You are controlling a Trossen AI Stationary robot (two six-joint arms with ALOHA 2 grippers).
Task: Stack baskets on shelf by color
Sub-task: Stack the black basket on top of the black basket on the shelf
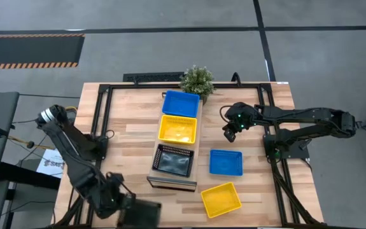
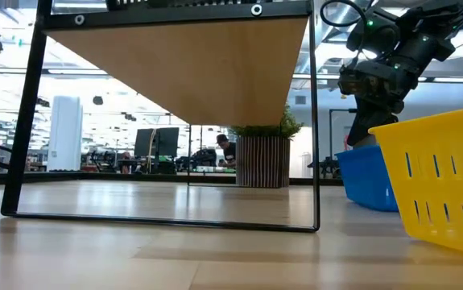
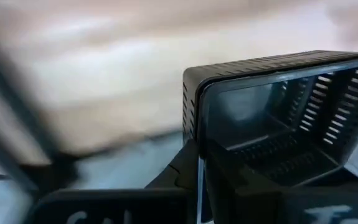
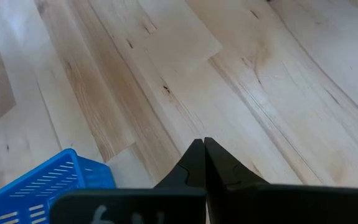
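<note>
The shelf (image 1: 200,147) carries a blue basket (image 1: 181,104) at its far end, a yellow basket (image 1: 177,129) in the middle and a black basket (image 1: 174,160) at its near end. Another blue basket (image 1: 225,162) and another yellow basket (image 1: 221,199) rest flat on the table to the right. My left gripper (image 1: 129,205) is shut on a second black basket (image 1: 146,212) near the table's near edge. My right gripper (image 1: 228,132) hangs shut over bare wood behind the blue basket (image 4: 42,183). My left gripper holds the black basket by one end wall, at its rim (image 3: 197,149). One finger (image 3: 177,171) lies outside the wall and the other inside the basket. The fingers slant down from above. The basket is tilted and lifted clear of the table.
A small potted plant (image 1: 197,81) stands behind the shelf's far end. A dark frame (image 1: 100,121) runs along the table's left, far and right sides. In the low view the yellow basket (image 2: 444,177) stands close on the right, clear of the shelf's underside (image 2: 175,56).
</note>
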